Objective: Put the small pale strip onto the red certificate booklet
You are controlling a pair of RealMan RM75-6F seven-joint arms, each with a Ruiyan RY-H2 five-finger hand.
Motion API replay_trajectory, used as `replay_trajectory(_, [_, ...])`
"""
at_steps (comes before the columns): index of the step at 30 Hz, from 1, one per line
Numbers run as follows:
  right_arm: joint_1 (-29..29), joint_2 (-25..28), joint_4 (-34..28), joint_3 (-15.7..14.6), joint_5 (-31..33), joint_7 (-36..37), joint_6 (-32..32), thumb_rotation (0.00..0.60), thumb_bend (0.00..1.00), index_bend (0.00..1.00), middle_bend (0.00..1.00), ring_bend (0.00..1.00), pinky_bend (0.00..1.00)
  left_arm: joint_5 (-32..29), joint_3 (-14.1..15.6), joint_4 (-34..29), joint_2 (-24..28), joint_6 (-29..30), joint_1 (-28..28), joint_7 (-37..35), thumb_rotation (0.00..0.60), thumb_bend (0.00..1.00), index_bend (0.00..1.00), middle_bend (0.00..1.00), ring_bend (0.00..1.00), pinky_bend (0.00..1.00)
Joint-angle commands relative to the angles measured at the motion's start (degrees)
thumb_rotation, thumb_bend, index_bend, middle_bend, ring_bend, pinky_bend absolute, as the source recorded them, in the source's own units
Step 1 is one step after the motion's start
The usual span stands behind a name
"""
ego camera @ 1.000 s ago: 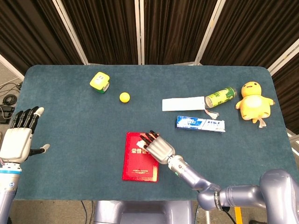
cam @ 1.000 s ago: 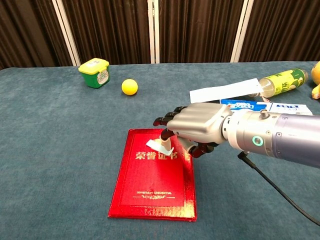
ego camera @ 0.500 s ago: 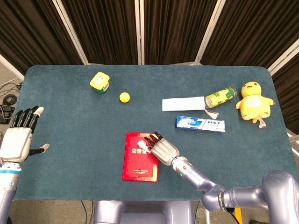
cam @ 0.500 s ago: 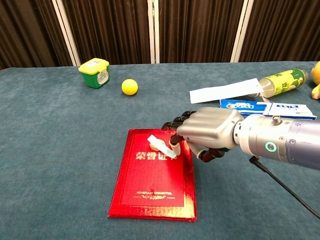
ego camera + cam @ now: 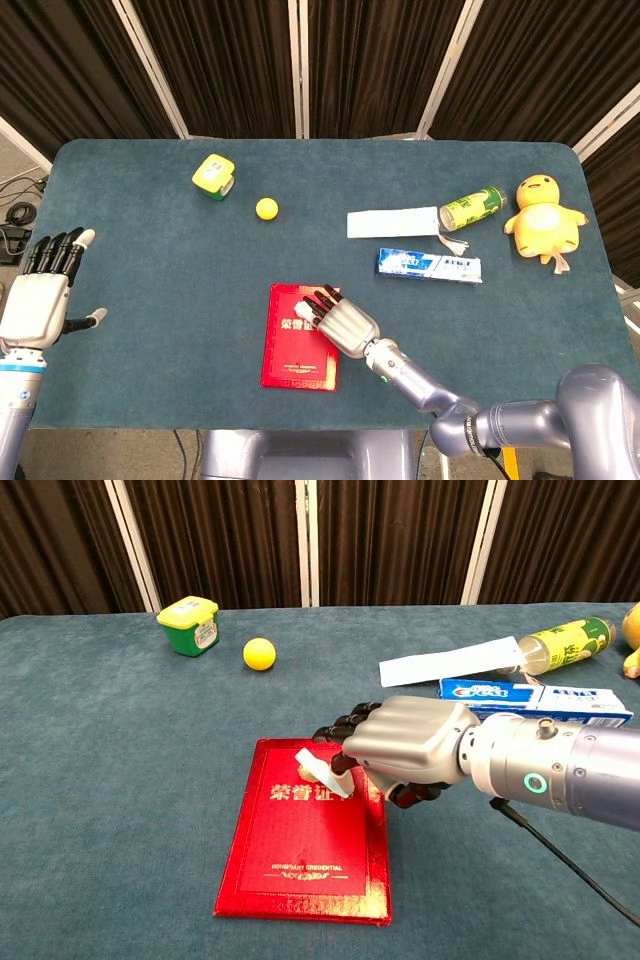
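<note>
The red certificate booklet [image 5: 297, 350] [image 5: 308, 850] lies flat near the table's front edge. The small pale strip [image 5: 320, 771] rests slanted on the booklet's upper part, in the chest view; the head view shows it at the fingertips. My right hand [image 5: 341, 319] [image 5: 403, 748] hovers over the booklet's top right corner with its fingers curled down. Its dark fingertips [image 5: 338, 752] sit on the strip's right end and seem to pinch it still. My left hand [image 5: 45, 290] hangs off the table's left edge, fingers spread, holding nothing.
At the back left stand a green and yellow tub [image 5: 213, 175] and a yellow ball [image 5: 266, 208]. To the right lie a white paper slip [image 5: 392, 222], a green can [image 5: 472, 208], a blue toothpaste box [image 5: 428, 264] and a yellow duck plush [image 5: 543, 220].
My right hand barely moved; more of the strip now shows beyond the fingertips. The booklet nudged a little. My left hand has not moved.
</note>
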Motion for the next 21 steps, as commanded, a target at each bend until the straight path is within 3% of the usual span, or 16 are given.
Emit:
replay_trajectory(1, [0.1,-0.2,-0.1,0.2,0.1,-0.3,0.2,0.600,0.94,0.38,0.00,0.00,0.00,0.0,0.0,0.0,0.0,0.0,0.0,0.0,0.600,0.00,0.00,0.00,0.00,0.00])
replay_trajectory(21, [0.5,-1.1,0.4,0.0,1.5,-2.9,0.5,0.600,0.94,0.39,0.00,0.00,0.00,0.4,-0.3,-0.1,0.4,-0.4,0.3,-0.8,0.600,0.00,0.00,0.00,0.00,0.00])
